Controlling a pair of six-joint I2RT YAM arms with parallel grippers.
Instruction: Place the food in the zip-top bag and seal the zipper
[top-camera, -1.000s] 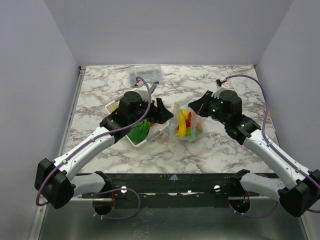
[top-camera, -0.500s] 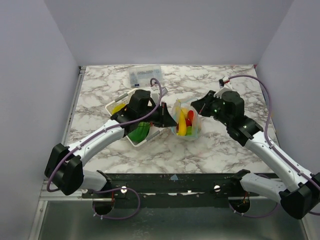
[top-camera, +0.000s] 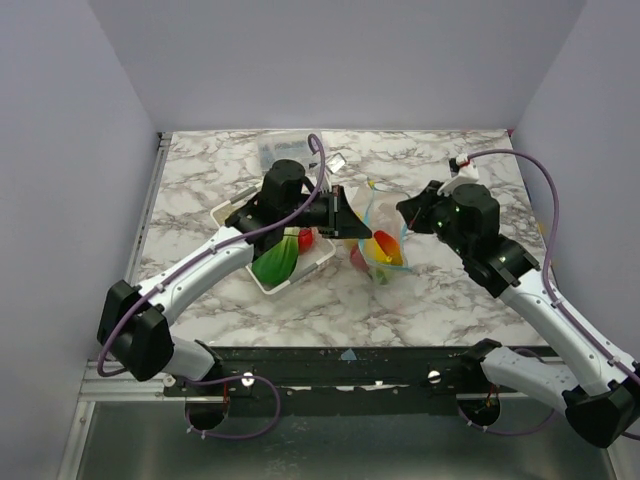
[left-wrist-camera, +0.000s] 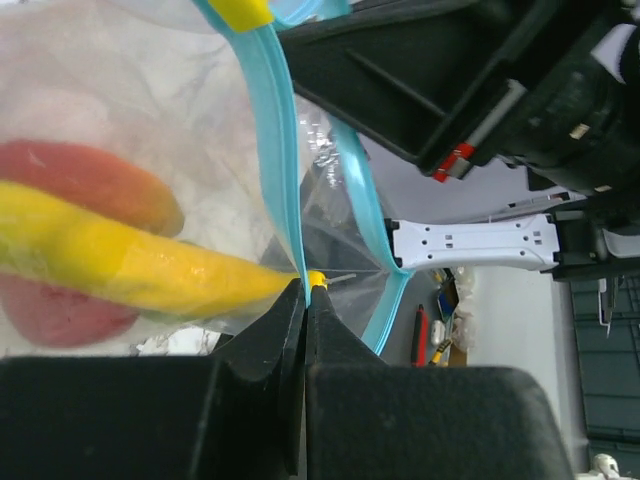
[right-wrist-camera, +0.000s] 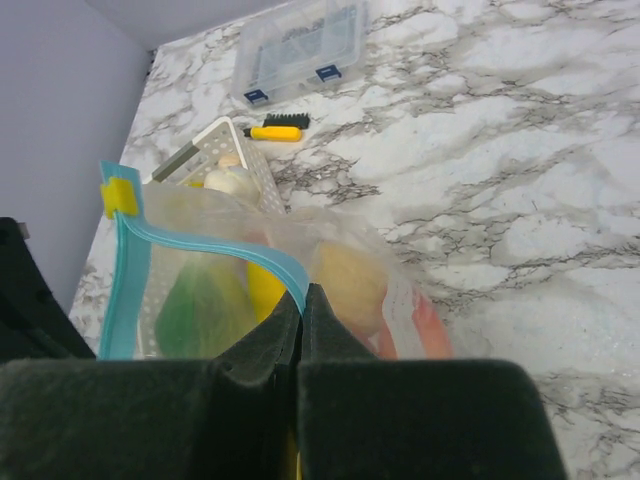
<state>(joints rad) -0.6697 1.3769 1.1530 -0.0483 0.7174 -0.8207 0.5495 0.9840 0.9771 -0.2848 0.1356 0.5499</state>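
The zip-top bag (top-camera: 382, 248) hangs between my two grippers above the marble table, with food inside: a yellow banana (left-wrist-camera: 130, 265), a red piece (left-wrist-camera: 90, 180), a green piece (right-wrist-camera: 190, 310) and a lemon (right-wrist-camera: 352, 285). My left gripper (left-wrist-camera: 305, 290) is shut on the blue zipper (left-wrist-camera: 266, 130) at the bag's left edge, beside a small yellow tab. My right gripper (right-wrist-camera: 303, 295) is shut on the other zipper strip (right-wrist-camera: 215, 246) on the opposite side. The bag's mouth gapes between the two strips. More food, green (top-camera: 275, 262) and red (top-camera: 305, 240), lies in the white tray.
The white tray (top-camera: 270, 286) sits left of the bag, under my left arm. A rigid clear box with blue labels (right-wrist-camera: 300, 45) stands at the back, with a yellow-handled brush (right-wrist-camera: 275, 132) in front of it. Grey walls enclose the table on three sides.
My left gripper swung right from over the tray to the bag's mouth and shut on the zipper. The bag shifted slightly right and rose with both grippers.
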